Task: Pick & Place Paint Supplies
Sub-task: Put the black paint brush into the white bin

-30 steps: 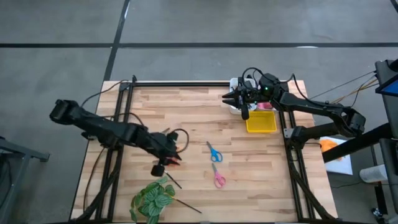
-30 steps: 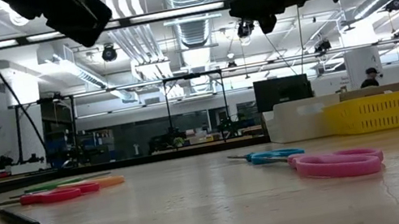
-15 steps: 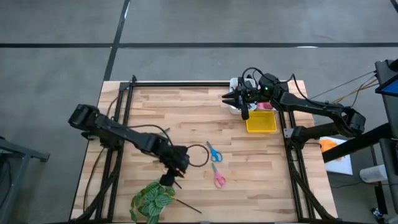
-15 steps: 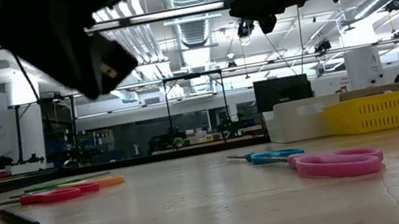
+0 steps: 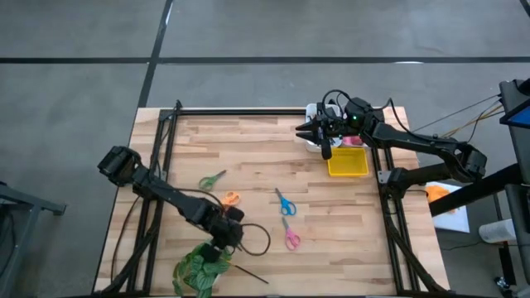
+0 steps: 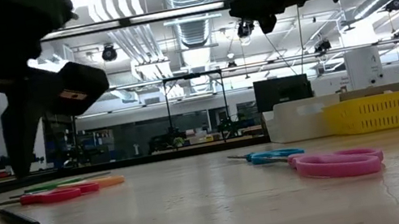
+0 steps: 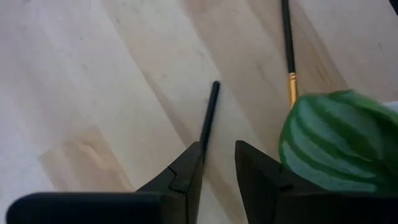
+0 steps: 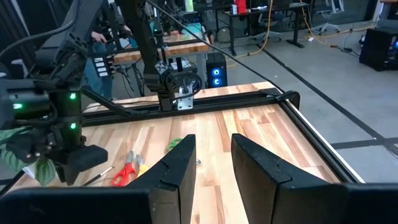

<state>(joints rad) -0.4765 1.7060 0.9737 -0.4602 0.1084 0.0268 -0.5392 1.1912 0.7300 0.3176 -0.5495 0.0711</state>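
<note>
- Brush [image 7: 208, 118]: lies flat on the table [image 5: 248, 141], just beside the plant [image 5: 199, 266].
- Left gripper [image 7: 217, 163]: low over the brush, fingers slightly spread, brush end between them.
- Step: likely the pick; next, descend and close.
- Room: plant crowds one side; bare table on the other.
- Right gripper [image 5: 303, 128]: waits spread, well apart from the plant, by the bins.

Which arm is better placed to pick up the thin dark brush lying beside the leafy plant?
The left. Its open claw hangs right over the thin dark brush, while the right claw waits by the white bin.
</note>
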